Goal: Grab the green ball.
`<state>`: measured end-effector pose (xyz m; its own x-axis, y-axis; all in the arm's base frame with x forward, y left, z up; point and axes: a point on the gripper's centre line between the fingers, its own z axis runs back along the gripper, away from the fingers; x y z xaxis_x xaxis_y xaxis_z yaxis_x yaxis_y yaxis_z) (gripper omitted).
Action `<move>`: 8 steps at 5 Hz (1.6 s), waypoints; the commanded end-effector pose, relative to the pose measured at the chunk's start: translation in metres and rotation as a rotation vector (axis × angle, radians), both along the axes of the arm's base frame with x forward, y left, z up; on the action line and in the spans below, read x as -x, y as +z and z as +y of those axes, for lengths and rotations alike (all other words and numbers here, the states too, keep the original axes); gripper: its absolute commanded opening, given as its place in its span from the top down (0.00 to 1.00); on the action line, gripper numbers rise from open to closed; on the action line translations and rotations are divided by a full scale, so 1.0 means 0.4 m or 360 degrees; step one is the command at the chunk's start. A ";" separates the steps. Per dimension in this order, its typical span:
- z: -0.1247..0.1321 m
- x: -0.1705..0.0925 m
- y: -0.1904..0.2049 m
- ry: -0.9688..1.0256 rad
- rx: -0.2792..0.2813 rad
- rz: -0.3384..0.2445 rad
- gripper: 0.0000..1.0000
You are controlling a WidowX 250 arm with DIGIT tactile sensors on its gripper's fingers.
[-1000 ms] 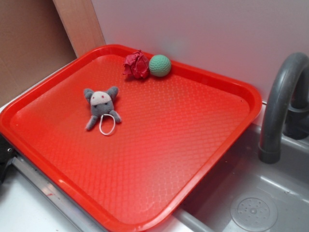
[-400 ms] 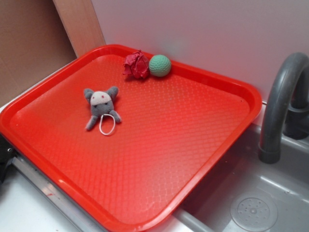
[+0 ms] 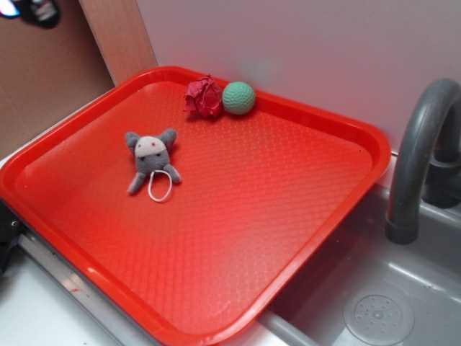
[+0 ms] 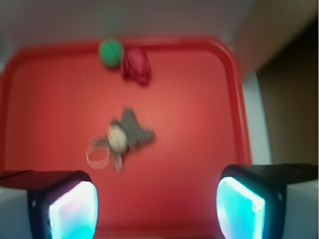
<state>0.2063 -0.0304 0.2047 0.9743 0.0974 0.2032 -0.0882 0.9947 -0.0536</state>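
The green ball (image 3: 238,98) rests on the red tray (image 3: 302,238) at its far rim, close to the white wall (image 3: 302,50), and it touches the dark red crumpled ball (image 3: 203,97) on its left side in the exterior view.

Going from left to right in that view: a small dark piece of the robot shows at the top left corner, in front of the brown board (image 3: 43,79). Below it lies the left part of the tray, which sits on the table (image 3: 29,317). A grey toy mouse (image 3: 150,158) lies on the tray with its head toward the far side, and a white ring (image 3: 160,189) lies at its lower end, touching it. Further right come the dark red ball and then the green ball, well apart from the mouse. The right half of the tray is bare red plastic. Past its right rim stands a grey tap (image 3: 421,151) over a grey sink (image 3: 403,288) with a round drain (image 3: 378,316).

The wrist view is blurred. The hand (image 4: 157,209) hangs above the near part of the tray, its two fingers (image 4: 70,209) set wide apart with nothing between them. The mouse lies ahead of it and the green ball (image 4: 110,51) lies beyond, at the far rim.
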 end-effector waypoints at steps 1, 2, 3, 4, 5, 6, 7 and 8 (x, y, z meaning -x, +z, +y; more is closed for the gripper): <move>-0.022 -0.162 -0.106 -0.0028 0.0108 -0.0054 0.00; -0.074 -0.241 -0.162 -0.0194 0.0092 -0.0128 0.00; -0.139 -0.295 -0.200 -0.0306 0.0107 -0.0137 0.00; -0.184 -0.333 -0.229 -0.0332 0.0164 -0.0146 0.00; -0.205 -0.375 -0.244 -0.0303 0.0182 -0.0149 0.00; -0.189 -0.424 -0.269 -0.0285 0.0147 -0.0157 0.00; -0.167 -0.465 -0.298 -0.0275 0.0021 -0.0154 0.00; -0.152 -0.466 -0.356 -0.0287 -0.0049 -0.0088 0.00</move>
<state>0.3708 -0.0846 0.0367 0.9838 -0.0825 0.1593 0.0851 0.9963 -0.0092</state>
